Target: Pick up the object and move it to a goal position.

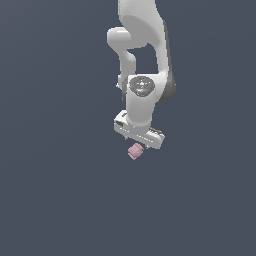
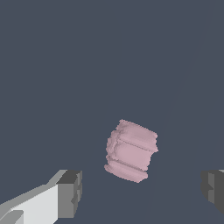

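Exterior view: a white Franka Panda arm [image 1: 142, 65] descends from the upper edge of the picture over a plain dark blue-grey surface [image 1: 55, 200], its wrist pointing downward. At its lower end the gripper [image 1: 141, 141] hangs directly above the object [image 1: 134, 150], a small pale pink block with bumpy, ridged edges that sits tilted just under the white gripper body. Whether the block touches the fingers cannot be told from this angle.

Wrist view, reading across: a grey fingertip [image 2: 69, 193] on a white finger stands at one side, the pink object [image 2: 131, 150] lies in the middle on the dark surface [image 2: 65, 65], and the second grey fingertip [image 2: 213, 190] shows at the far edge. The gripper [image 2: 141, 191] is spread wide, with clear dark gaps between each pad and the block. The object appears set slightly ahead of the line between the two fingertips, unheld, its grooved sides and notched rims turned at an angle to the fingers.
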Available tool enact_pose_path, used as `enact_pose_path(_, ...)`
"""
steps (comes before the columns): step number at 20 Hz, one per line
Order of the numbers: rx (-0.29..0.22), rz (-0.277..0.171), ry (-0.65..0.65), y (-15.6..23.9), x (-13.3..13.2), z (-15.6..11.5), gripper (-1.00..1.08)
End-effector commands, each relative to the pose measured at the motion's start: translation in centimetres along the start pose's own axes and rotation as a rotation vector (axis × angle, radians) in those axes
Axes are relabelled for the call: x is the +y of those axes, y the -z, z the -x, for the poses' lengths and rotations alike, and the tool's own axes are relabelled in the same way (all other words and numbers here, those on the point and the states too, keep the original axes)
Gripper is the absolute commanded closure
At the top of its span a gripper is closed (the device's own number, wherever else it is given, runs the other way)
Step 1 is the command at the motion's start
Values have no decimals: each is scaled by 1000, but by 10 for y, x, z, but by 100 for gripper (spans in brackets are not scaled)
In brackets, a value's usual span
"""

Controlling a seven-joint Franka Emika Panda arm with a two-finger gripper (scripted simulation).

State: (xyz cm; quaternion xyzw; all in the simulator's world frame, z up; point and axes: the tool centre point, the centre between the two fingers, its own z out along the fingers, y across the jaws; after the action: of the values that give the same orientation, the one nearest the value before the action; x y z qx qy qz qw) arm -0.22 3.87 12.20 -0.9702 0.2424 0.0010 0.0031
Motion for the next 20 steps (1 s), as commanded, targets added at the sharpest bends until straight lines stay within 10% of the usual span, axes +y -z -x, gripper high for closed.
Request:
enact_pose_path(1, 0, 0, -72, -6, 0, 1, -92)
enact_pose_path(20, 4, 5, -361, -29, 3, 3, -92)
